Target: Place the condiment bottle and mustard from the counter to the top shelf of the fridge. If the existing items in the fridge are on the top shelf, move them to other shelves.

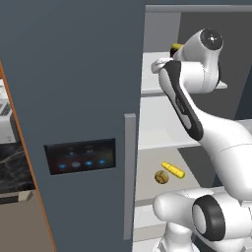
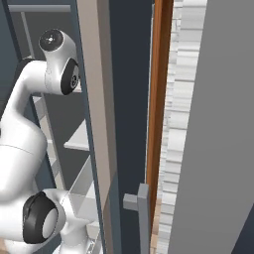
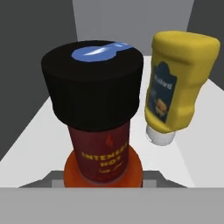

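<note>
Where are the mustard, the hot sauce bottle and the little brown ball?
mustard (image 3: 181, 83), hand view, on its yellow body.
condiment bottle (image 3: 92, 94), hand view, on its black cap.
brown ball (image 1: 161, 177), left base view, on its middle, on a lower fridge shelf.

One dark-red condiment bottle (image 3: 98, 127) with a black cap, and one yellow mustard (image 3: 179, 83) bottle just right of it, so that's two bottles up on the top shelf (image 3: 43, 135). Lower in the fridge (image 1: 74, 98), one small yellow elongated food item (image 1: 173, 170) and one tan-brown ball (image 1: 161, 177). Two loose items there.
</note>
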You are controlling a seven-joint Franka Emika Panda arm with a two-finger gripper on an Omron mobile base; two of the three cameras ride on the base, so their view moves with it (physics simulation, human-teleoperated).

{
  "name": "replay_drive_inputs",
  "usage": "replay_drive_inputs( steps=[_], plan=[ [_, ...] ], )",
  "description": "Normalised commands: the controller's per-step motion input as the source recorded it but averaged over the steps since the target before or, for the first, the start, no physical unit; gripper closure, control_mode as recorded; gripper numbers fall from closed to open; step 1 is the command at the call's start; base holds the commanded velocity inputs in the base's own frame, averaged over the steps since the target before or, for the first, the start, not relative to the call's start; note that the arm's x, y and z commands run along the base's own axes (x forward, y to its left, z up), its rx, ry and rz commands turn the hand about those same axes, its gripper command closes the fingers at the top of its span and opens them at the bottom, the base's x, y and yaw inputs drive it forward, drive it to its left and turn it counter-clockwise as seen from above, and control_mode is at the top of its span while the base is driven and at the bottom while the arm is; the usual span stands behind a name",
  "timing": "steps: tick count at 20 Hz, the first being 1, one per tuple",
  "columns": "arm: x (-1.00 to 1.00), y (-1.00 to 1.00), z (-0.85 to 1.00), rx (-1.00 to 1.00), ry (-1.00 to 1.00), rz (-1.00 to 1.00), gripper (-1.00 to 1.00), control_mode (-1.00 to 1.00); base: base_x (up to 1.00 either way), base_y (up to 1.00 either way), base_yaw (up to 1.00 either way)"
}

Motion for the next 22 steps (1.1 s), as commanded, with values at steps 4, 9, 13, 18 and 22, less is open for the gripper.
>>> replay_drive_inputs(
  steps=[4, 9, 13, 18, 22],
  plan=[
    [0.0, 0.0, -0.16, 0.0, 0.0, 0.0, 1.0, -1.0, 0.0, 0.0, 0.0],
    [0.08, 0.0, -0.07, 0.0, -0.03, 0.0, 1.0, -1.0, 0.0, 0.0, 0.0],
    [0.3, 0.0, 0.0, -0.01, -0.01, -0.01, 1.0, -1.0, 0.0, 0.0, 0.0],
    [0.24, 0.0, -0.01, 0.0, 0.0, -0.01, 1.0, -1.0, 0.0, 0.0, 0.0],
    [0.2, 0.0, -0.05, 0.0, 0.0, 0.0, 1.0, -1.0, 0.0, 0.0, 0.0]
  ],
)
